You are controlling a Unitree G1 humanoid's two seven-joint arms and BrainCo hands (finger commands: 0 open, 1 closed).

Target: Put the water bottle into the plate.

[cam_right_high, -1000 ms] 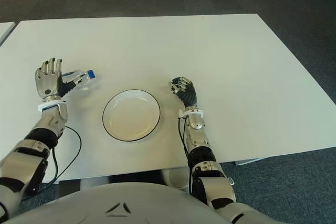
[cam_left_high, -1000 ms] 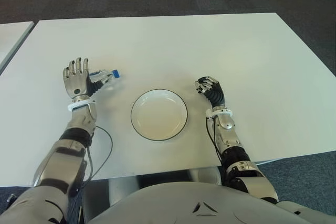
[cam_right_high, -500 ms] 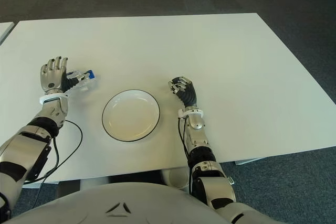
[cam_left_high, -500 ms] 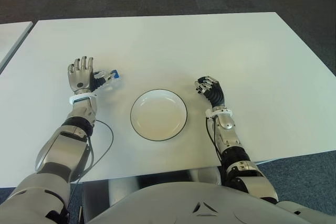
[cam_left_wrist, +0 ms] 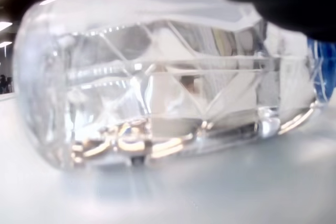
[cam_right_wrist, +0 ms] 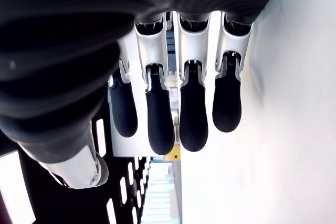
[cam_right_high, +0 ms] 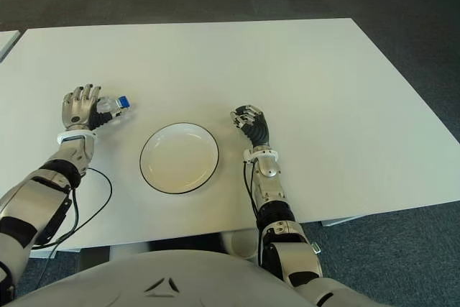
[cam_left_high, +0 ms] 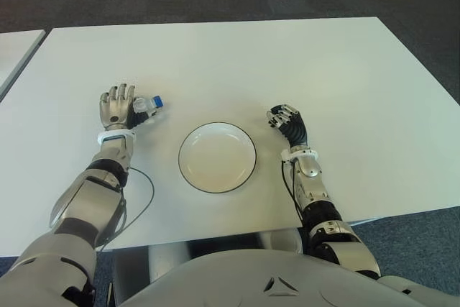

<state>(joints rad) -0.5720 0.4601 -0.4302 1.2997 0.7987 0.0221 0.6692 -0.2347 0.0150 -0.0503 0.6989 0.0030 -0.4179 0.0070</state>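
Note:
The clear water bottle [cam_left_high: 146,106] with a blue cap [cam_left_high: 158,102] lies on its side on the white table [cam_left_high: 323,62], left of the plate. My left hand [cam_left_high: 118,107] covers its body, fingers spread open. In the left wrist view the bottle [cam_left_wrist: 157,77] fills the picture, its side touching the tabletop. The white plate [cam_left_high: 217,157] with a dark rim sits at the middle front, with nothing in it. My right hand [cam_left_high: 284,117] shows just right of the plate, fingers [cam_right_wrist: 193,114] curled, holding nothing.
A thin black cable [cam_left_high: 141,199] loops on the table beside my left forearm. A second white table [cam_left_high: 14,44] stands at the far left across a narrow gap. Dark carpet lies beyond the table's far edge.
My left hand has come down from an upright, spread pose onto the bottle, and its fingers are still spread. The right hand and plate have not moved.

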